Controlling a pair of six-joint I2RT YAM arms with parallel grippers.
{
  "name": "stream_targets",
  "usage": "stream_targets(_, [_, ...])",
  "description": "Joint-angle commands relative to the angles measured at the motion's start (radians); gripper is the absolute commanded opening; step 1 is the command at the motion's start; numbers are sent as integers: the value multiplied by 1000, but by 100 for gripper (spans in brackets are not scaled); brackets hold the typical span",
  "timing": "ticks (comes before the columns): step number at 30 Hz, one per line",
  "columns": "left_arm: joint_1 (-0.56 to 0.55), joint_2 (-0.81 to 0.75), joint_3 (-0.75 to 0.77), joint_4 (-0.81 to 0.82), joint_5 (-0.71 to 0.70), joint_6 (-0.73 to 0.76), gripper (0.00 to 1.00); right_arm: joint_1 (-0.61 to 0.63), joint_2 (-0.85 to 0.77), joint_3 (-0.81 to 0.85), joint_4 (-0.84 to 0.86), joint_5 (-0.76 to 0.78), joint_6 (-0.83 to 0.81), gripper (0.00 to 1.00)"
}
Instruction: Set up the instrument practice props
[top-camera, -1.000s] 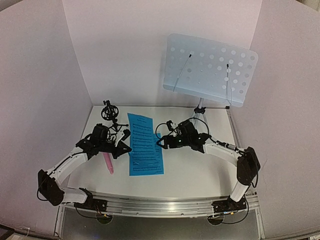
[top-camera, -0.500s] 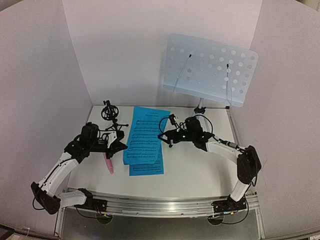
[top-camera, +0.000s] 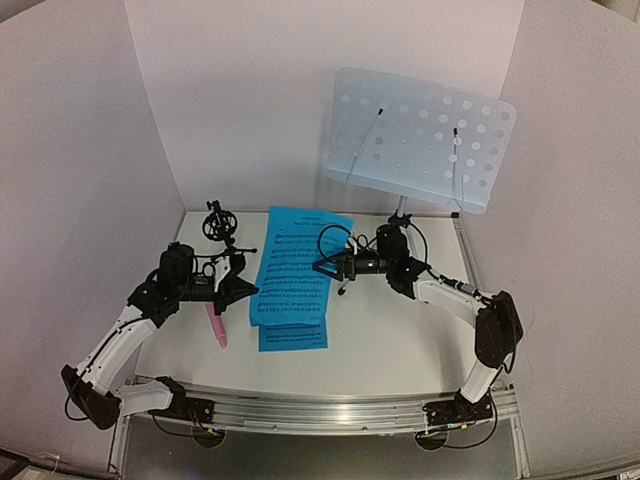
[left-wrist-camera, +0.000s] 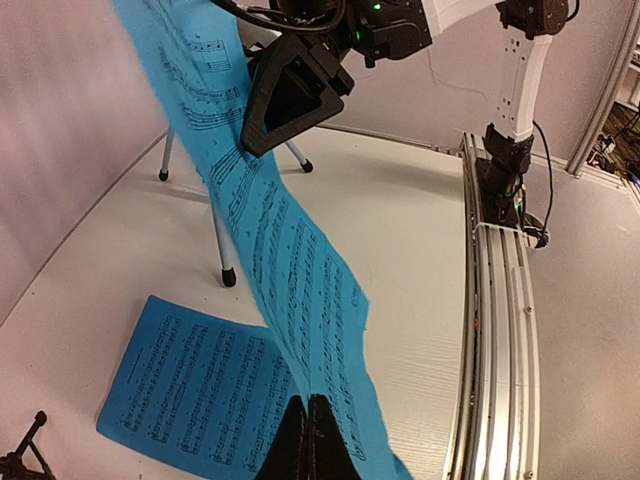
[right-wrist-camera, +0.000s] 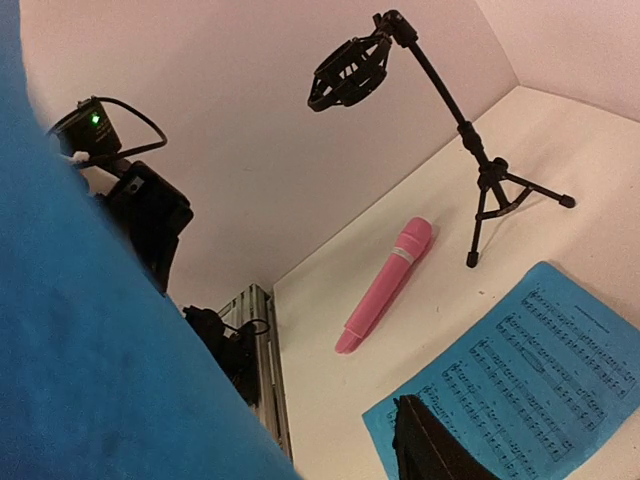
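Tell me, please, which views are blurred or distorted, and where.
Top external view: sharp, but the wide lens bows the front rail and the walls. Right wrist view: the lifted blue page is too near, a blur without notes; the pink microphone is sharp. Left wrist view: notes readable, shadows soft.

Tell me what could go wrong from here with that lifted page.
1. The lifted page hangs twisted between the left gripper, pinching one end, and the right gripper at the other. Pulling apart could tear it or slip it free.
2. Its slack could crumple before reaching the music stand.
3. The left arm sits close to the mic holder and pink microphone; a swing might knock them.
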Motion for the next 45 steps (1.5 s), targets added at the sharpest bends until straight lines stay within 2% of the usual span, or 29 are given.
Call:
stream_targets(1, [3, 5, 51, 87, 5, -97, 0, -5, -41, 26, 40, -63, 10, 27])
stream_targets(2, [4, 7, 53, 93, 1, -118, 0, -7, -53, 25, 39, -62, 10, 20])
stream_targets(7, [5, 25, 65, 121, -3, -192, 0, -9, -121, 44, -5, -75, -17, 1])
stream_targets(8, [5, 34, 72, 125, -5, -203, 4, -9, -131, 61, -57, -76, -46, 0])
stream_targets(13, [5, 106, 152, 128, 21, -239, 52, -8, -181, 175, -348, -66, -219, 0])
stream_targets(14, [6, 125, 179, 134, 23, -250, 56, -8, -190, 204, -409, -59, -256, 0])
stream_targets(17, [8, 173, 259, 152, 25, -269, 58, -9, -201, 308, -593, -41, -365, 0])
stream_targets(21, [15, 232, 373, 178, 59, -296, 53, -9, -194, 451, -782, 11, -483, 0])
stream_targets(24, [16, 274, 455, 209, 73, -321, 61, -18, -161, 603, -945, 111, -527, 0])
stream_targets(26, [18, 300, 514, 220, 76, -330, 66, -51, -135, 713, -1019, 169, -495, 0])
stream_targets(30, [27, 336, 595, 263, 83, -310, 81, -138, -108, 880, -1063, 265, -391, 0])
stream_targets(32, [30, 353, 623, 292, 64, -306, 84, -177, -99, 949, -1069, 290, -364, 0])
stream_targets(40, [20, 525, 843, 421, -58, -332, 76, -277, -35, 1238, -1069, 390, -282, 0])
stream_targets(45, [-80, 642, 966, 467, -192, -222, 75, -317, -17, 1322, -1036, 479, -307, 0])
